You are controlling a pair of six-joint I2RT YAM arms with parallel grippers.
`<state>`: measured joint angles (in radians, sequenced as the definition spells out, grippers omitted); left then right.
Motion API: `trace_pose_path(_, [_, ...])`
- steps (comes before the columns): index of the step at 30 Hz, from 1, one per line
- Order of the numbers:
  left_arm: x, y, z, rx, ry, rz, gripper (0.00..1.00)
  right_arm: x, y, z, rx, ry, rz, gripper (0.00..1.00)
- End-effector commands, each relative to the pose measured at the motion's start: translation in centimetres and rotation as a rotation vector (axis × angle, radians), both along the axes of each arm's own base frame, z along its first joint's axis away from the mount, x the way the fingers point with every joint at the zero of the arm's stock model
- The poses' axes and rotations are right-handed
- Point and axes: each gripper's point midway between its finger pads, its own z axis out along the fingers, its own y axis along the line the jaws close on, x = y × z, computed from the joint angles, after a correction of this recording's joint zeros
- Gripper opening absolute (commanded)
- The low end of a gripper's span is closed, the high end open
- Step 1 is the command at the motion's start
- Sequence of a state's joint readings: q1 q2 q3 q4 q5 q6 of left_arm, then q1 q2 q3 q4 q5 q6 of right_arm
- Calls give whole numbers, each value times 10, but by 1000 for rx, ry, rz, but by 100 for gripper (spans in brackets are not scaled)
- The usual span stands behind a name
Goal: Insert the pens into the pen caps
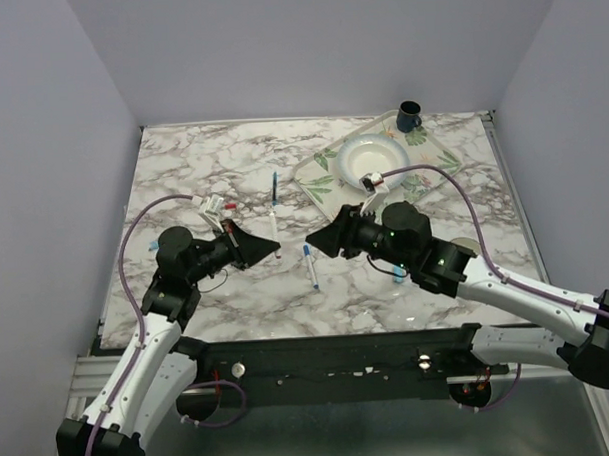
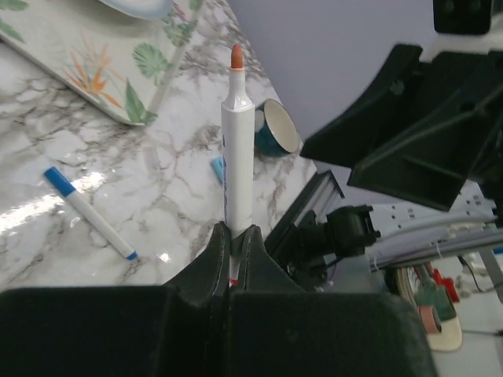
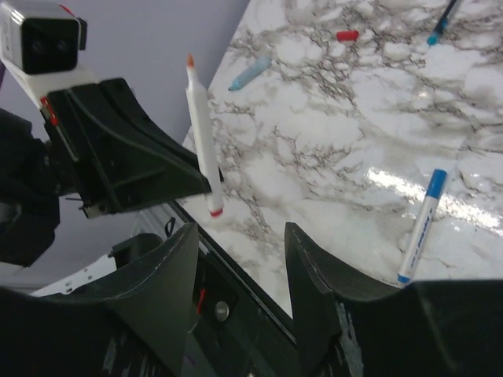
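Clamping down narrow with the left tool (image 2: 234,255) on a white pen (image 2: 237,141), gripped low near its red bottom end. Uncapped orange tip poking up toward the top of the left wrist view. Holding that pen clear of the marble counter (image 1: 202,152), dead centre of the overhead frame.

Facing it from the right, close but not touching: the right tool (image 3: 240,271), half open and gripping nothing. Held pen framed just upper left of its two black fingers (image 3: 177,275) in the right wrist view.

Down on the counter now, just below both tools in the overhead frame, lying flat and slightly slanted: a white pen with blue ends (image 1: 311,266). Higher up the frame, above the held pen: a dark blue pen (image 1: 274,189), lined up top to bottom.

Over in the right wrist view, top centre, sitting alone on the marble: a red cap (image 3: 346,34). Down and left of it, apart and angled: a thicker light blue pen (image 3: 250,72).

Back in the left wrist view, half hidden behind the held barrel: a small light blue piece (image 2: 218,169), too little showing to name.

Upper right of the overhead frame: a floral tray (image 1: 318,175) with a white plate (image 1: 352,151) on it, and a dark blue mug (image 1: 409,114) at the tray's far corner.
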<state>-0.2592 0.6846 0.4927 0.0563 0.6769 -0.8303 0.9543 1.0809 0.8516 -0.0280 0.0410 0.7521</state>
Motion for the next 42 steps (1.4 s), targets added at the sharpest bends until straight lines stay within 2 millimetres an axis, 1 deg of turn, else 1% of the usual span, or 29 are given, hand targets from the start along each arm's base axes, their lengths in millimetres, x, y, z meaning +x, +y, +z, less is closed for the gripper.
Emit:
trace_pose_path(1, [-40, -19, 25, -63, -145, -217, 0, 7, 24, 44, 91, -129, 71, 55])
trace_pose_path(2, [-43, -20, 25, -65, -151, -229, 0, 7, 27, 47, 91, -143, 86, 55])
trace_pose_path(3, [-46, -21, 28, -68, -167, -240, 0, 7, 34, 43, 81, -135, 111, 55])
trace_pose_path(4, [-49, -21, 30, -72, -178, -249, 0, 8, 37, 47, 83, -141, 121, 55])
trace_pose_path(5, [-50, -22, 31, -74, -181, -254, 0, 8, 40, 47, 80, -141, 134, 55])
trace_pose_path(7, [-53, -23, 34, -79, -195, -272, 0, 5, 49, 42, 80, -131, 175, 55])
trace_pose_path(9, [-54, -23, 34, -79, -195, -282, 0, -1, 56, 48, 110, -145, 224, 55])
trace_pose_path(12, [-56, -23, 35, -81, -198, -288, 0, -5, 63, 47, 130, -131, 263, 53])
trace_pose_path(14, [-57, -23, 35, -81, -201, -289, 0, -7, 65, 49, 148, -131, 272, 53])
trace_pose_path(16, [-57, -23, 35, -81, -203, -288, 0, -8, 65, 45, 151, -122, 277, 53])
trace_pose_path(17, [-58, -22, 35, -80, -205, -289, 0, -8, 64, 49, 162, -127, 276, 53])
trace_pose_path(22, [-57, -22, 37, -81, -208, -286, 0, -9, 64, 53, 161, -142, 284, 53])
trace_pose_path(28, [-59, -21, 40, -83, -227, -282, 0, -15, 68, 21, 144, -59, 302, 49])
trace_pose_path(31, [-60, -21, 40, -86, -231, -285, 0, -16, 71, 13, 148, -35, 315, 46])
trace_pose_path(38, [-60, -22, 40, -87, -228, -287, 0, -18, 75, 12, 167, -20, 328, 36])
trace_pose_path(42, [-58, -22, 41, -87, -231, -284, 0, -23, 75, 7, 169, 1, 332, 33])
